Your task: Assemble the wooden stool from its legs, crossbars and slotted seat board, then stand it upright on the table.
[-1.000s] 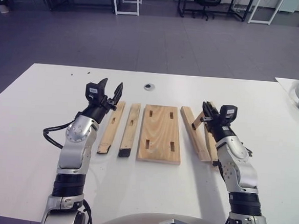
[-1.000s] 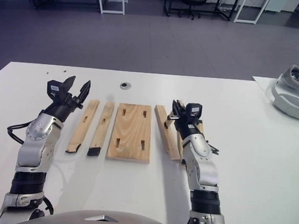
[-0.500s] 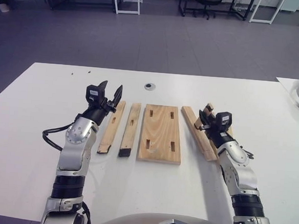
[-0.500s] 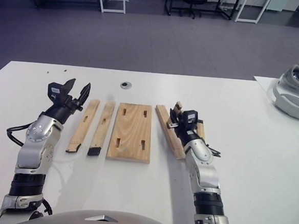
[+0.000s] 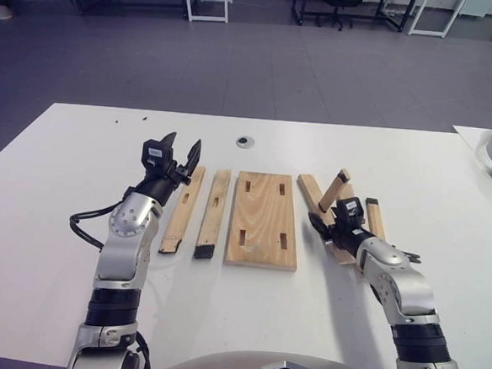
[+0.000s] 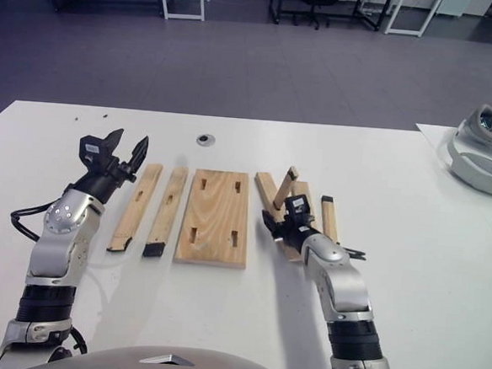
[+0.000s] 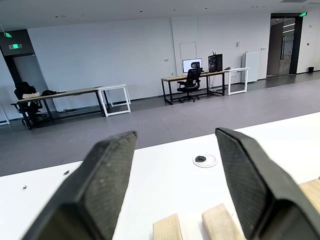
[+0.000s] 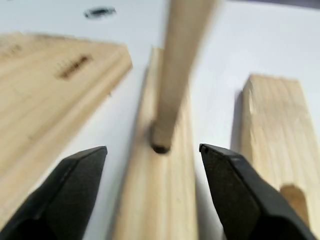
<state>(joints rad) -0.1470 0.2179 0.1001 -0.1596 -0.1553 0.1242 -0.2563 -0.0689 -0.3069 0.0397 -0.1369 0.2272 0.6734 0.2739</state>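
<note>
- Seat board: flat at mid-table, slots up, long axis pointing away from the robot.
- Crossbar: tilted upright, its foot in the right leg. The wrist view shows the hole, and it seems only shallowly seated.
- Right gripper: fingers apart, straddling that leg, holding nothing.
- Left gripper: fingers wide apart, raised over the left legs.

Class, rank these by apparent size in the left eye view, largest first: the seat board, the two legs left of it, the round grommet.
1. Seat board.
2. Outer leg and inner leg: they look alike, so tied.
3. Grommet, smallest.
</note>
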